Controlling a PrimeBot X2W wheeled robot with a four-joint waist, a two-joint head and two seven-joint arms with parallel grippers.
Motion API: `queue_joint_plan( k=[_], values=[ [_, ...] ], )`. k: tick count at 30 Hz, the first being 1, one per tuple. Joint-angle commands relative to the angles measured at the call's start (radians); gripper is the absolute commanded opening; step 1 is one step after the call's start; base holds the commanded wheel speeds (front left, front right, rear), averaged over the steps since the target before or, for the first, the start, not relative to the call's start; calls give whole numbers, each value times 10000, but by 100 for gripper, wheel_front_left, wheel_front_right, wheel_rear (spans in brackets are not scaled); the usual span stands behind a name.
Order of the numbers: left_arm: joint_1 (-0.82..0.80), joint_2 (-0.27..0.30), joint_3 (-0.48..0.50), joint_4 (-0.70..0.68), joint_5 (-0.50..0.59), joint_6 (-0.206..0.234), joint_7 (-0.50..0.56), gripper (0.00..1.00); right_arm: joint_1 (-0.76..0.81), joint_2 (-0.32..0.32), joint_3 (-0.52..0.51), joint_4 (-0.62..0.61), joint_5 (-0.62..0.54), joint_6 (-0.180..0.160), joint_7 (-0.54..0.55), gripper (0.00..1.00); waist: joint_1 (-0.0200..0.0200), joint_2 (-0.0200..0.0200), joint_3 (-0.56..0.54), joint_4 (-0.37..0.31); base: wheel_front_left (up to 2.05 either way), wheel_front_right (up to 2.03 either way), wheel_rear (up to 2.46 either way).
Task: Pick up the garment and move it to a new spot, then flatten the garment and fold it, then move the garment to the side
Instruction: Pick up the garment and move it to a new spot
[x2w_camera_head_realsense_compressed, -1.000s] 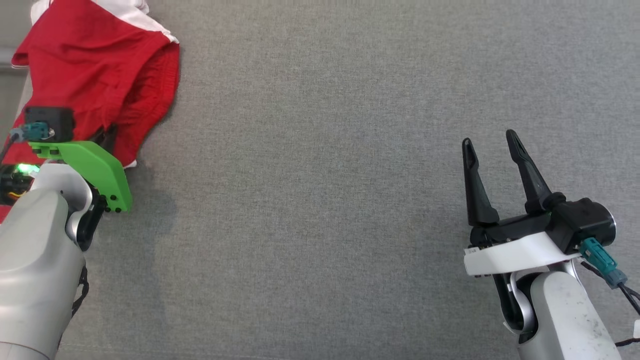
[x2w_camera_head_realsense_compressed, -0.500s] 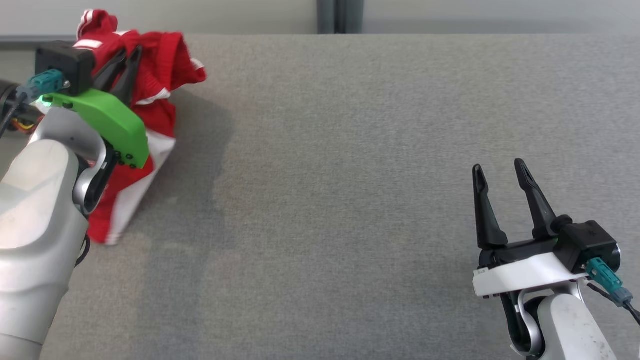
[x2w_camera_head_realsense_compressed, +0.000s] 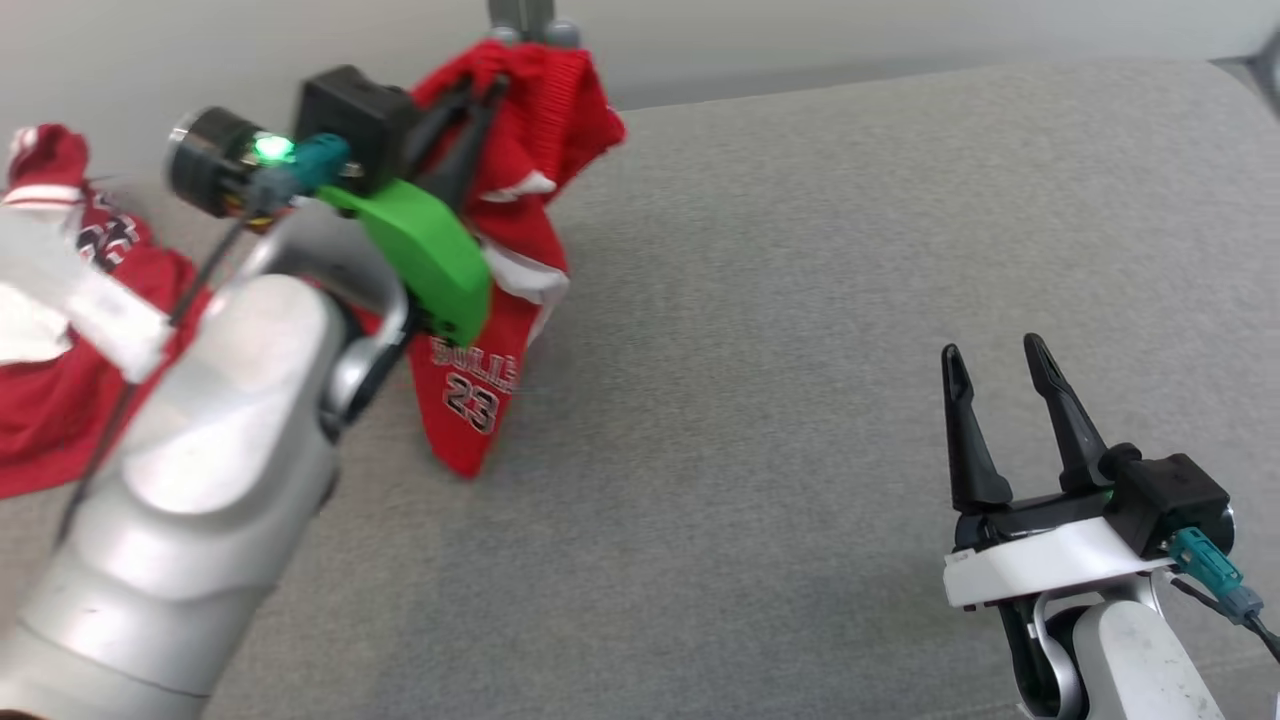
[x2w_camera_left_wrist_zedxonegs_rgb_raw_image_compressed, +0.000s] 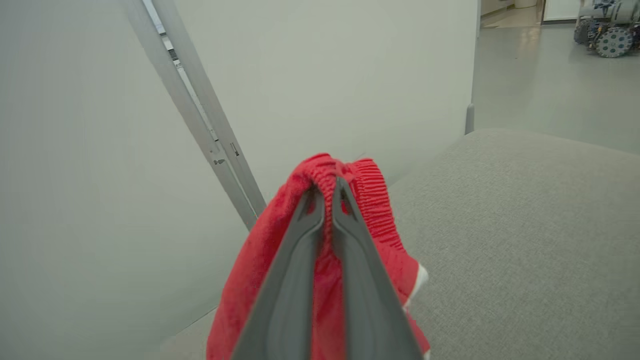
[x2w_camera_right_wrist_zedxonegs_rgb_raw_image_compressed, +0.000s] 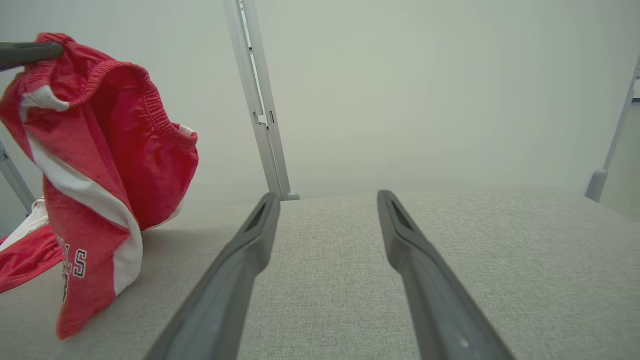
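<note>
The garment (x2w_camera_head_realsense_compressed: 475, 385) is a pair of red shorts with white stripes and the number 23. It hangs bunched from its elastic waistband over the grey table's (x2w_camera_head_realsense_compressed: 800, 300) far left part. My left gripper (x2w_camera_head_realsense_compressed: 487, 90) is shut on that waistband, and the left wrist view shows its tips (x2w_camera_left_wrist_zedxonegs_rgb_raw_image_compressed: 327, 187) pinching the red ribbing (x2w_camera_left_wrist_zedxonegs_rgb_raw_image_compressed: 372, 200). The right wrist view has the garment (x2w_camera_right_wrist_zedxonegs_rgb_raw_image_compressed: 100, 150) dangling at its left, lowest corner at or just above the cloth. My right gripper (x2w_camera_head_realsense_compressed: 991, 348) stands open and holds nothing at the lower right, well clear of the garment; the gap between its tips (x2w_camera_right_wrist_zedxonegs_rgb_raw_image_compressed: 328, 196) is bare.
Another red and white garment (x2w_camera_head_realsense_compressed: 60, 400) lies crumpled at the table's left edge, beside my left forearm. A pale wall and a metal post (x2w_camera_right_wrist_zedxonegs_rgb_raw_image_compressed: 260, 100) stand just behind the table's far edge. Open grey table stretches between the two grippers.
My left gripper has lifted the garment off the table and carried it up and rightward. The head camera has shifted too. My right gripper stays open but has shifted and risen a little.
</note>
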Motion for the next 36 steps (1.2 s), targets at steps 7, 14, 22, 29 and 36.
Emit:
queue_joint_plan(
  k=[7,14,22,29,36],
  values=[
    [-233,-1443,-685,1418,139,51,-622,0,-269,-17,148,-16,364,4,-32,100,0,-1,765,-1697,0,0,0],
    [117,-2414,-1321,2975,255,-135,-1606,0,-325,-12,92,37,542,4,-32,100,0,-1,1255,-2300,0,0,0],
    [543,-2934,-2165,4245,-334,-378,-2513,100,-365,-15,106,87,555,4,-32,100,0,-1,1242,-1995,0,0,0],
    [642,-2952,-2473,4309,-785,-358,-3025,100,-295,-17,4,94,377,4,-32,100,0,-1,977,-1337,0,0,0],
    [1007,-2703,-1991,3875,-839,-78,-3459,100,-229,-18,-158,-45,100,4,-32,100,0,-1,549,-666,0,0,0]
  ],
)
